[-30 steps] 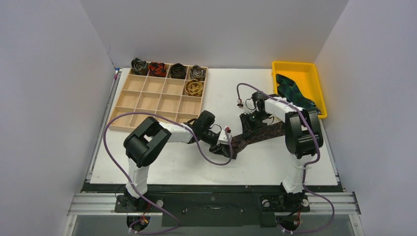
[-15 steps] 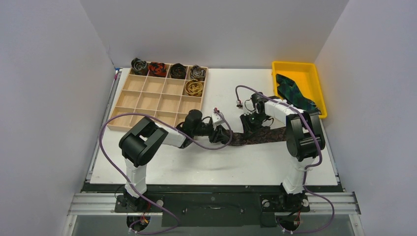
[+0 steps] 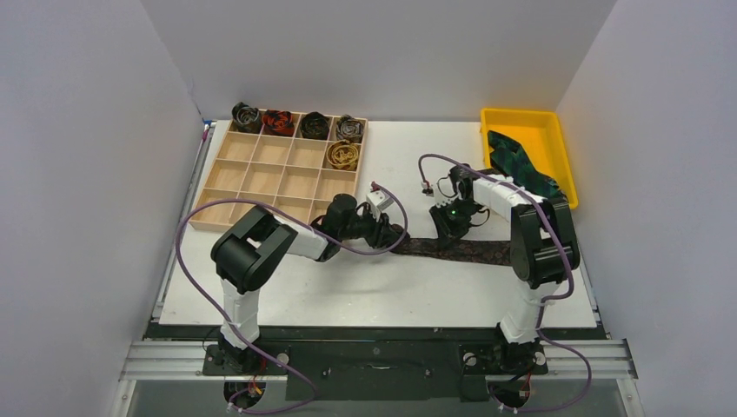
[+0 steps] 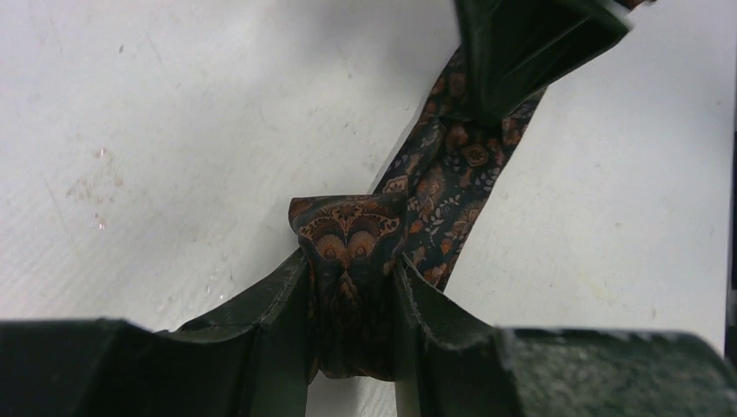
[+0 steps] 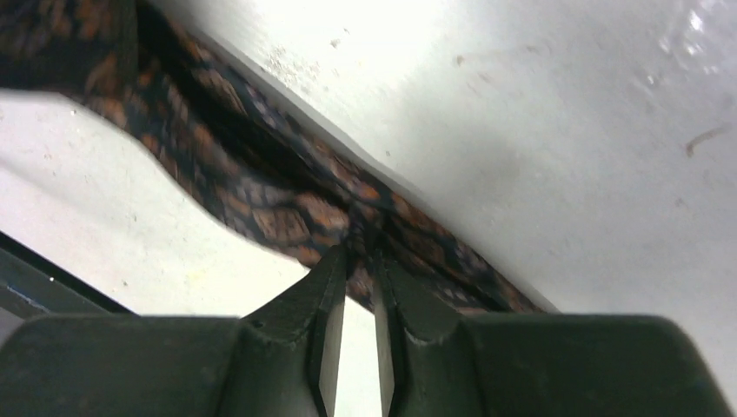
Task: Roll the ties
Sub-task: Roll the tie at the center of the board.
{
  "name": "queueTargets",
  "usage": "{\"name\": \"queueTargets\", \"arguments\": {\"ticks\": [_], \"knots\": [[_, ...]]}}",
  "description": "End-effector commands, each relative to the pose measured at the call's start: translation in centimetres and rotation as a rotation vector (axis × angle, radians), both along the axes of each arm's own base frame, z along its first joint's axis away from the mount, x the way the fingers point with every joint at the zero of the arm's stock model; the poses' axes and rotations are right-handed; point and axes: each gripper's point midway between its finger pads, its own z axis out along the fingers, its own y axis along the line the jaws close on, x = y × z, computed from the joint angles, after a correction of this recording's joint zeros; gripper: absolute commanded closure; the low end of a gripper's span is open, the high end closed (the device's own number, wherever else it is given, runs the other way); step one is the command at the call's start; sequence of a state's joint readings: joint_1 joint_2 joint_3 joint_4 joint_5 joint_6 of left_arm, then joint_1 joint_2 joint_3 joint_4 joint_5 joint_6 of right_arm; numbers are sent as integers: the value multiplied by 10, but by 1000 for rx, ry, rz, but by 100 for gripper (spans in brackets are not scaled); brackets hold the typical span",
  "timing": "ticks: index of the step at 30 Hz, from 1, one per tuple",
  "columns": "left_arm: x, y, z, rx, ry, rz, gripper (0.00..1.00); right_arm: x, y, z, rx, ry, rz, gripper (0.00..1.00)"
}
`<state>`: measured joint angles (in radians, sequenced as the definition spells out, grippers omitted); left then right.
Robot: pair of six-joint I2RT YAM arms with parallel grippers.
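Note:
A dark brown patterned tie (image 3: 465, 249) lies as a flat strip across the white table. My left gripper (image 3: 388, 235) is shut on its left end; the left wrist view shows the folded end (image 4: 352, 252) pinched between my jaws. My right gripper (image 3: 445, 228) is shut on the tie's edge farther right; the right wrist view shows the fabric (image 5: 287, 208) nipped at my fingertips. A green-blue tie (image 3: 520, 162) lies in the yellow bin (image 3: 554, 122). Several coiled ties (image 3: 342, 155) sit in the wooden tray's far compartments.
The wooden compartment tray (image 3: 261, 180) stands at the back left, close to my left arm. The yellow bin is at the back right. White walls enclose the table on three sides.
My left gripper has moved toward the back of the table with the tie's end, pulling the tie from a slant into a level strip. My right gripper has shifted slightly.

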<state>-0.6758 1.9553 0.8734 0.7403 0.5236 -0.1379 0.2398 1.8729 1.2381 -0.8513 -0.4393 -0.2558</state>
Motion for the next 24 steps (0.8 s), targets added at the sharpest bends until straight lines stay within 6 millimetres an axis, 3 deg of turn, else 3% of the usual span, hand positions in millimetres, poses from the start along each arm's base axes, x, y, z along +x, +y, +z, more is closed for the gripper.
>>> {"name": "queueTargets", "arguments": {"ticks": [1,7,10,15,19,24], "knots": [[7,10,-25,46,107,93,99,-2,-7,34,44,-45,-4,83],[4,13,-35,70,131,96,99,-8,16,60,166,-4,-53,81],[4,14,-37,74,138,105,99,-14,38,62,232,33,-71,81],[4,15,-40,82,153,113,99,-2,72,56,309,21,-136,83],[2,17,-42,87,159,111,99,2,86,37,315,37,-164,88],[6,15,-40,79,166,123,99,-6,74,-14,190,109,-181,99]]}}
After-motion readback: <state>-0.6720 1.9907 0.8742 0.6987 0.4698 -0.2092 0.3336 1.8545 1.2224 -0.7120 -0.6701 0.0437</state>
